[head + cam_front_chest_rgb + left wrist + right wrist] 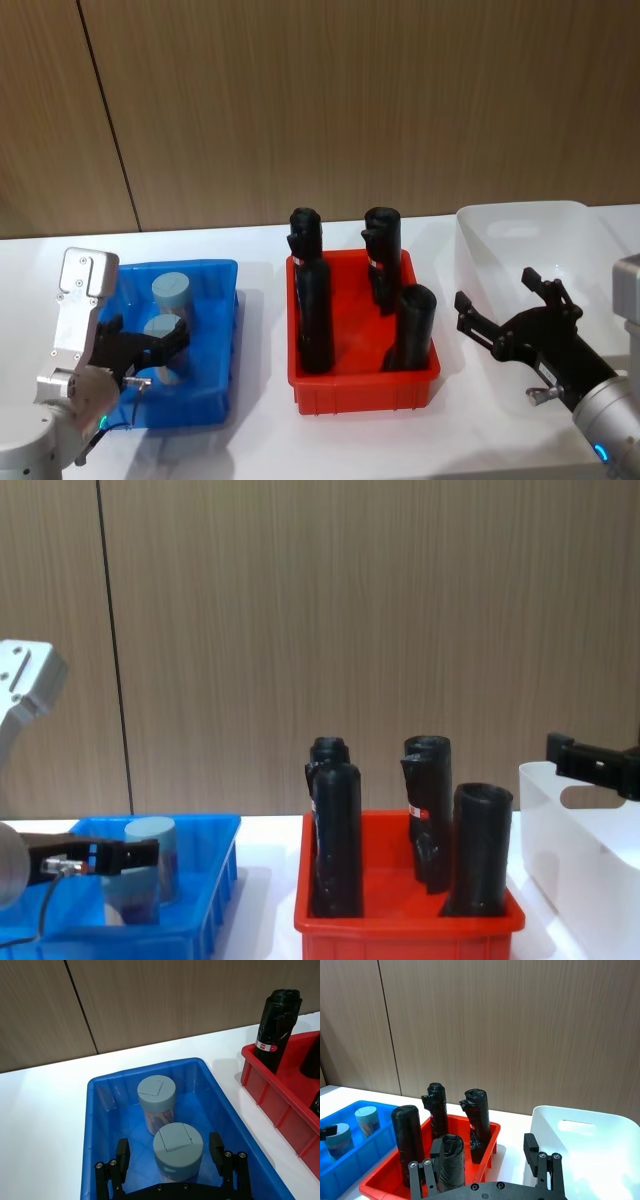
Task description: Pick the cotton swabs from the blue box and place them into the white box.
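The red bin (365, 388) stands in the middle of the worktop (260, 450), with four black tubes (315, 310) upright inside it.

The blue box (218, 330) lies just beside the red bin, on the robot's left of it. Both cotton swabs (157, 1100) stand upright in the blue box with their lids up, one behind the other in a row parallel to the red bin's side wall. The rear tub (172, 292) stands free. The front tub (160, 330) sits between the fingers of the left claw (170, 1149), which is down inside the blue box. That claw is spread wide. One finger (122, 1152) stands off one side of the tub and the other off the opposite side, with a gap showing on each side, so nothing is gripped.

The white box (520, 210) stands on the robot's right of the red bin, close to it. An oval handle cutout (576, 1125) shows in its wall away from the robot. The right claw (495, 288) hangs over the white box, above the part nearest the red bin. Its fingers are wide apart and hold nothing.
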Robot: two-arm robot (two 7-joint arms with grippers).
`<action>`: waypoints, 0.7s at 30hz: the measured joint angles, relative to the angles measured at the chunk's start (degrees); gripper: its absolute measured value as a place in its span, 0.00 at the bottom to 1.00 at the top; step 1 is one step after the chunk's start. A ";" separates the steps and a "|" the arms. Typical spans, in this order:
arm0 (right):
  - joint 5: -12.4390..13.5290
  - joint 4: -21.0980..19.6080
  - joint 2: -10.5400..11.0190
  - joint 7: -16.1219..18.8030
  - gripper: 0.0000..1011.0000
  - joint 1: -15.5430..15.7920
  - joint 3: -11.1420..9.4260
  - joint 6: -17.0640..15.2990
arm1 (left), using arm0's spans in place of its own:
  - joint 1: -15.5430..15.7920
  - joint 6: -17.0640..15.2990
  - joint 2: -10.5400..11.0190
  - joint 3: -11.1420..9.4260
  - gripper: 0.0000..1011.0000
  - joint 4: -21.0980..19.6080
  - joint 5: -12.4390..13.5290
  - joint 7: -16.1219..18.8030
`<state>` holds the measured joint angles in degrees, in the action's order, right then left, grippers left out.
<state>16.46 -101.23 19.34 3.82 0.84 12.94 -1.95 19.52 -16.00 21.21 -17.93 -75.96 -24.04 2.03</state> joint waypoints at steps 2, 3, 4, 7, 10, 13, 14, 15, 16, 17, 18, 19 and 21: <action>0.00 0.00 0.00 0.00 0.99 0.00 0.00 0.00 | 0.78 0.17 -0.40 0.01 0.99 1.38 0.21 -0.73; 0.00 0.00 0.00 0.00 0.99 0.00 0.00 0.00 | 1.00 0.22 -0.51 0.01 0.99 1.80 0.28 -0.96; 0.00 0.00 0.00 0.00 0.99 0.00 0.00 0.00 | 1.23 0.25 -0.64 0.01 0.99 2.22 0.35 -1.17; 0.00 0.00 0.00 0.00 0.99 0.00 0.00 0.00 | 2.21 0.43 -1.14 -0.01 0.99 4.00 0.63 -2.07; 0.00 0.00 0.00 0.00 0.99 0.00 0.00 0.00 | 2.97 0.52 -1.56 -0.09 0.99 5.45 0.92 -2.96; 0.00 0.00 0.00 0.00 0.99 0.00 0.00 0.00 | 3.71 0.60 -1.98 -0.20 0.99 6.93 1.19 -3.74; 0.00 0.00 0.00 0.00 0.99 0.00 0.00 0.00 | 4.02 0.63 -2.17 -0.25 0.99 7.53 1.35 -4.17; 0.00 0.00 0.00 0.00 0.99 0.00 0.00 0.00 | 4.16 0.64 -2.25 -0.27 0.99 7.81 1.42 -4.35; 0.00 0.00 0.00 0.00 0.99 0.00 0.00 0.00 | 4.42 0.65 -2.41 -0.33 0.99 8.33 1.56 -4.66; 0.00 0.00 0.00 0.00 0.99 0.00 0.00 0.00 | 4.58 0.65 -2.51 -0.37 0.99 8.67 1.62 -4.84; 0.00 0.00 0.00 0.00 0.99 0.00 0.00 0.00 | 4.65 0.65 -2.56 -0.39 0.99 8.82 1.69 -4.99; 0.00 0.00 0.00 0.00 0.99 0.00 0.00 0.00 | 4.90 0.65 -2.72 -0.44 0.99 9.32 1.81 -5.26; 0.00 0.00 0.00 0.00 0.99 0.00 0.00 0.00 | 5.10 0.66 -2.85 -0.49 0.99 9.67 1.96 -5.53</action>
<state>16.46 -101.23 19.33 3.83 0.84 12.94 -1.95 24.61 -15.34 18.36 -18.42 -66.29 -22.08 -3.50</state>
